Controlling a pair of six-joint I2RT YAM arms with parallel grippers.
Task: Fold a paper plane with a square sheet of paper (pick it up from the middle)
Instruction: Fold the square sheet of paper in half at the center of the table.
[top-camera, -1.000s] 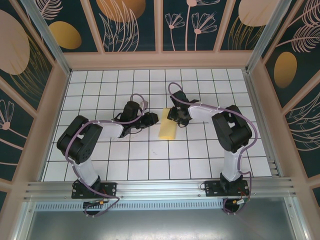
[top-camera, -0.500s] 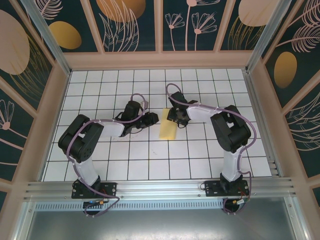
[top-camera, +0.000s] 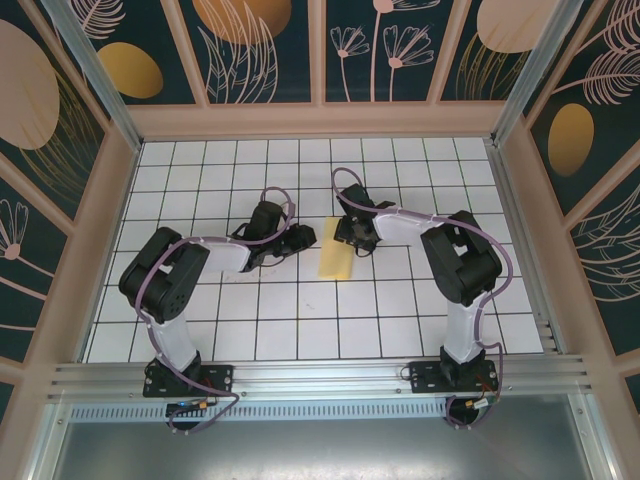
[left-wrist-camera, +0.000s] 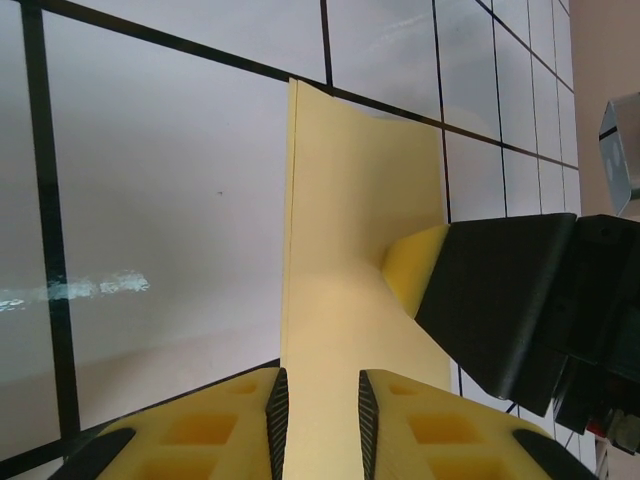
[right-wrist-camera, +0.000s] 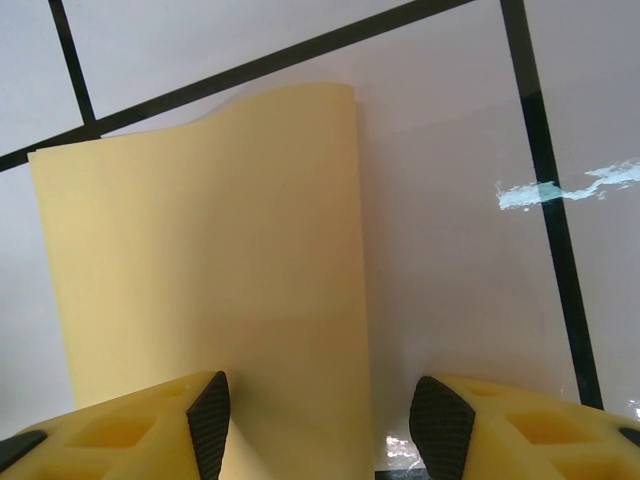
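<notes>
Top external showed the paper (top-camera: 335, 262) lying lengthwise, near to far; left gripper (left-wrist-camera: 320, 410) stood narrowly parted, right gripper (right-wrist-camera: 318, 410) wide.

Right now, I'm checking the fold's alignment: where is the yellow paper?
In the top view the folded yellow paper lies centrally on the table, between the left gripper and right gripper, its far end at their fingertips.

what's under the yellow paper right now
The paper lies on the white tiled table, and only tiles and black grid lines show around its edges. Anything directly beneath it, such as a folded-under layer, is covered and cannot be seen.
</notes>
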